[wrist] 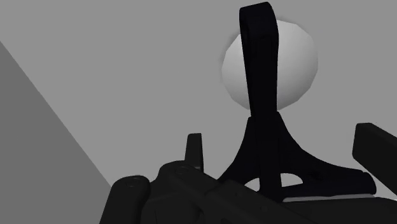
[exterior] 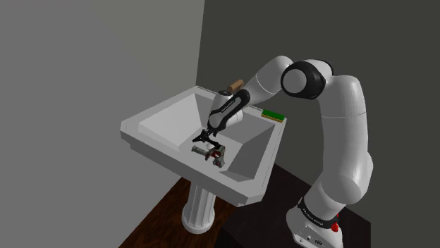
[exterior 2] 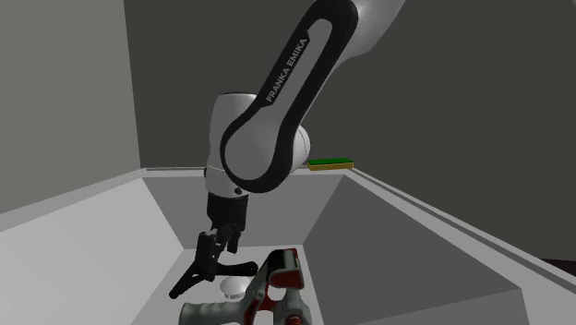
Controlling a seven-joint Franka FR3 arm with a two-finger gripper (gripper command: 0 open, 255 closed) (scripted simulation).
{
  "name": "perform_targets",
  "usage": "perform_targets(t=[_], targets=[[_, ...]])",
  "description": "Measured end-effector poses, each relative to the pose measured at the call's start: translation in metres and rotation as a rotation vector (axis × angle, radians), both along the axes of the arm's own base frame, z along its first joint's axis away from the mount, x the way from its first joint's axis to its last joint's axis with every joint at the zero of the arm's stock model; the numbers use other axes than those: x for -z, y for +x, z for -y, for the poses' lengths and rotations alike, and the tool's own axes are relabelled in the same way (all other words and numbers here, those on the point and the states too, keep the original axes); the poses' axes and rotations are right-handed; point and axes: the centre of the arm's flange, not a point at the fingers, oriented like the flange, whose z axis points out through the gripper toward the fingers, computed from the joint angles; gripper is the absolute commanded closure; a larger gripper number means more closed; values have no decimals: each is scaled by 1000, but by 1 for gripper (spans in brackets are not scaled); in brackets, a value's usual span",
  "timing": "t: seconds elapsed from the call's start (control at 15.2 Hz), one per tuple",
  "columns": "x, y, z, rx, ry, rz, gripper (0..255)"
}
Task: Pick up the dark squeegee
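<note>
Black gripper [wrist: 285, 137] straddles the dark squeegee [wrist: 259, 89], perhaps gripping it.

Shoulder camera: raised, beside and behind the stand [exterior: 282, 211], looking down over the whole sink [exterior: 141, 125] from middle range. Second exterior camera: low and close at the basin, facing its far rim. Both take in the green-topped sponge [exterior: 273, 115] on that rim. Wrist camera: looks along the pincer [wrist: 284, 130], very near the basin floor.

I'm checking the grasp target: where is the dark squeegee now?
In the second exterior view, the black T-shaped squeegee is low in the white sink basin, just below the black gripper, left of a grey-and-red tool.
</note>
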Motion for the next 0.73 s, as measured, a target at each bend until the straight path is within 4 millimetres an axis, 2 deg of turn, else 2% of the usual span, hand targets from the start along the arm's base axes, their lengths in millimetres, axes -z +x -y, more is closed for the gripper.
perform_targets(t=[0.13, 0.2, 0.73], targets=[[11, 0, 0, 0, 0, -1, 0], [13, -1, 0, 0, 0, 0, 255], [15, -1, 1, 0, 0, 0, 255]])
